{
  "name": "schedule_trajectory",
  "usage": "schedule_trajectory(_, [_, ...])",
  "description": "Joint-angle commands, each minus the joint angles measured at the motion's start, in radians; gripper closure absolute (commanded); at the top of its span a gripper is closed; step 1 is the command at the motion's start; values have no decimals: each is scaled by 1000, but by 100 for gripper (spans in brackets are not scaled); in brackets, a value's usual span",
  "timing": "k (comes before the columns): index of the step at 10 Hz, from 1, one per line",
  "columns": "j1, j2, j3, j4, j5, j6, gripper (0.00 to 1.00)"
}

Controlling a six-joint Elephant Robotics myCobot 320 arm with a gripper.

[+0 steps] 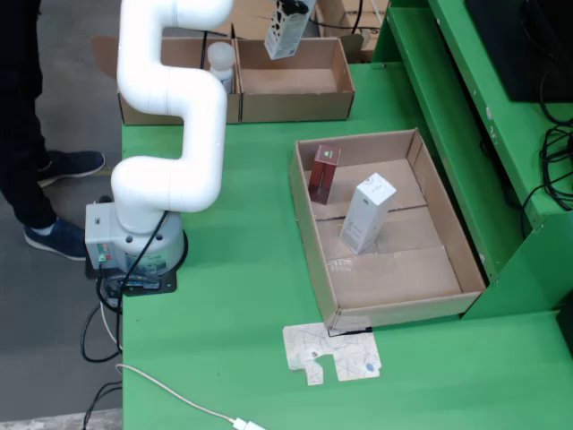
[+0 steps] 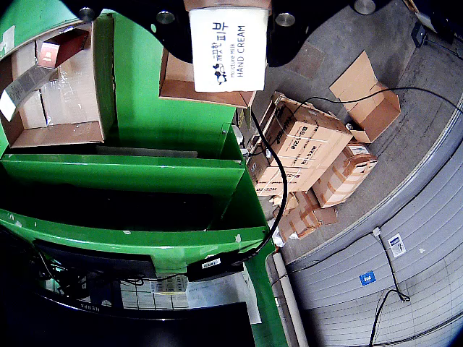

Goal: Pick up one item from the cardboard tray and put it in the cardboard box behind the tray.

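Fixed view: a white carton is held aloft by the gripper over the back box. Wrist view: the hand-cream carton is clamped across its flat faces; judged light, crushable, rather slick.

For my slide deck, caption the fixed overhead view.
Gripper holds a white carton above the rear cardboard box; two cartons remain in the tray.

My arm is glossy white plastic. The hand cream carton I hold looks like smooth white card. Tray and box are matt brown cardboard; the table is matt green.
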Motion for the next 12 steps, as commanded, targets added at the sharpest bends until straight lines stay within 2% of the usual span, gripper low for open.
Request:
schedule_trajectory(1, [4, 24, 23, 15, -17, 4, 100])
schedule_trajectory(7, [4, 24, 23, 15, -17, 4, 100])
schedule_trajectory(8, [-4, 87, 23, -176, 18, 117, 100])
schedule_trajectory(9, [-4, 87, 23, -176, 18, 117, 100])
schedule_trajectory(10, [18, 137, 23, -328, 16, 213, 100])
schedule_trajectory(12, [20, 155, 23, -381, 24, 244, 100])
